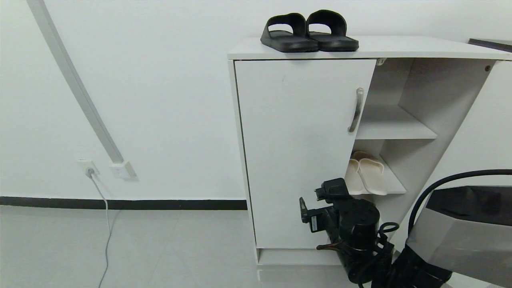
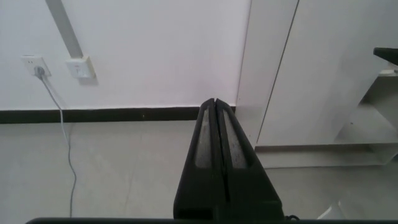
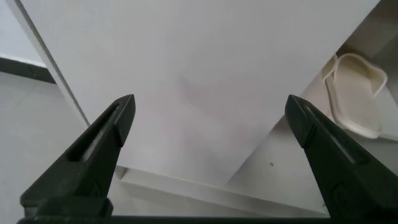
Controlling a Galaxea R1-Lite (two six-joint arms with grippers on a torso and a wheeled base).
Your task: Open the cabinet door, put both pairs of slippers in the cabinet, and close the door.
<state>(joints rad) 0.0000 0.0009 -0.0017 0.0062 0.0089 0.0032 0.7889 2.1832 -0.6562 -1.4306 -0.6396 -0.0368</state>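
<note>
A white cabinet point(image 1: 304, 160) stands against the wall, its left door shut and bearing a metal handle point(image 1: 356, 110). Its right door point(image 1: 480, 132) is swung open. A black pair of slippers point(image 1: 310, 33) rests on the cabinet top. A cream pair of slippers point(image 1: 366, 173) lies on the lower shelf inside; one cream slipper point(image 3: 357, 93) is close ahead. My right gripper point(image 1: 316, 200) point(image 3: 211, 106) is open and empty, low in front of the shut door, just left of the opening. My left gripper point(image 2: 214, 102) is shut on nothing, above the floor left of the cabinet point(image 2: 273, 74).
The upper shelf point(image 1: 394, 126) is bare. A wall socket point(image 1: 89, 170) with a grey cable trailing to the floor is at the left, below a slanting wall conduit point(image 1: 72, 80). Open tiled floor point(image 1: 120, 248) lies left of the cabinet.
</note>
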